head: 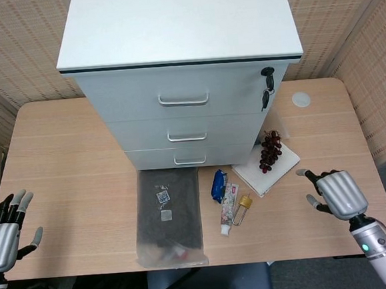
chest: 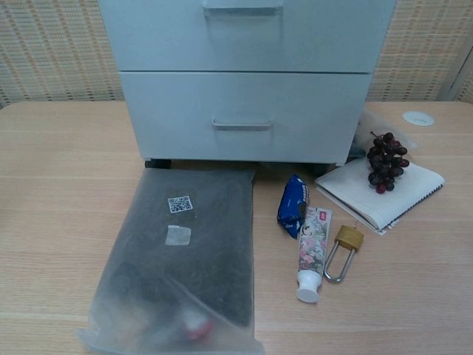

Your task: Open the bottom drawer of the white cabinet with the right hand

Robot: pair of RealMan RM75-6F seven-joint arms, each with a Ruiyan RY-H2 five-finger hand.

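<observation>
The white cabinet (head: 181, 65) stands at the back middle of the table, all drawers closed. Its bottom drawer (head: 192, 156) has a small metal handle (head: 190, 161), seen closer in the chest view as the bottom drawer (chest: 240, 117) with its handle (chest: 242, 126). My right hand (head: 335, 193) hovers over the table's right front, well to the right of the drawer, fingers spread and holding nothing. My left hand (head: 4, 229) hangs at the table's left front edge, fingers apart and empty. Neither hand shows in the chest view.
A frosted bag (head: 168, 217) lies directly in front of the bottom drawer. A blue packet (head: 218, 184), a tube (head: 227, 209) and a brass padlock (head: 243, 206) lie right of it. Grapes (head: 270, 150) sit on a notebook (head: 267, 167). Keys (head: 266, 85) hang from the cabinet's lock.
</observation>
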